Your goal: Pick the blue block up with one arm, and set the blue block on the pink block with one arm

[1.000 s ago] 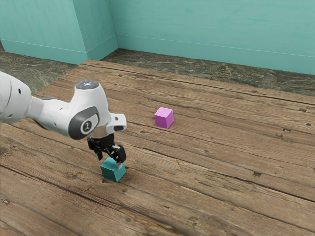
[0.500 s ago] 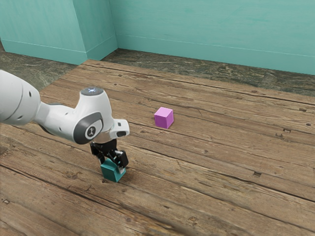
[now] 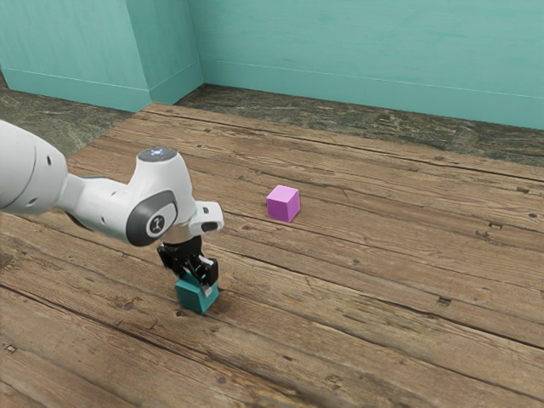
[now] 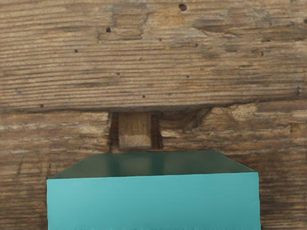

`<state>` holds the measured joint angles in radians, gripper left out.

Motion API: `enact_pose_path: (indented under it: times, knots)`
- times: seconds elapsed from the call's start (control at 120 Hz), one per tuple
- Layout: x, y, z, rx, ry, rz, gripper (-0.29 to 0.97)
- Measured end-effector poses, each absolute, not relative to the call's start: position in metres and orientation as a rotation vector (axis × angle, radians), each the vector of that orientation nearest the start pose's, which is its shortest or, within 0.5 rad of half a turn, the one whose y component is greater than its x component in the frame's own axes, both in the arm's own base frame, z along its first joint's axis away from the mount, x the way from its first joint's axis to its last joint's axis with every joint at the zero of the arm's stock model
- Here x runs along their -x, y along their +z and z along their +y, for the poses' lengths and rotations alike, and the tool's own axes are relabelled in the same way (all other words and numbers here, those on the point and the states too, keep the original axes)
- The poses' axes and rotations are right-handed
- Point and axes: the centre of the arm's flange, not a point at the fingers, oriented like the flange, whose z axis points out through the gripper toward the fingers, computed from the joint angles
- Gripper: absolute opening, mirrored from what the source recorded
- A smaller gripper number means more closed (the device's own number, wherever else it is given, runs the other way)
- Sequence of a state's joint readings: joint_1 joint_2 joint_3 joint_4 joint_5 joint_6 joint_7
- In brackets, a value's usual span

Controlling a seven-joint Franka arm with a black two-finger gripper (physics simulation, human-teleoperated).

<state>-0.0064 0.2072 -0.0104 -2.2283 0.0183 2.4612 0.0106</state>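
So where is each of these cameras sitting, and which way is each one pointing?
Exterior view: off to the arm's side and above the wooden table, looking down across it toward the teal wall. The white arm enters from the exterior view's left, its end effector down at the blue block. The pink block sits apart, farther back.
Wrist view: on the arm's hand, facing down at the planks, with the blue block close under the hand.
Shared: the blue block and the table's planks.
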Motion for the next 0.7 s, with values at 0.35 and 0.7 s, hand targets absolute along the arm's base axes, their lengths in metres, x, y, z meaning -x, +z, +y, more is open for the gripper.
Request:
enact_pose_path:
  times: [0.35, 0.7]
  knots:
    - [-0.656, 0.436, -0.01, 3.131, -0.278, 0.021, 0.31]
    - [-0.744, 0.486, -0.006, 3.133, -0.282, 0.014, 0.31]
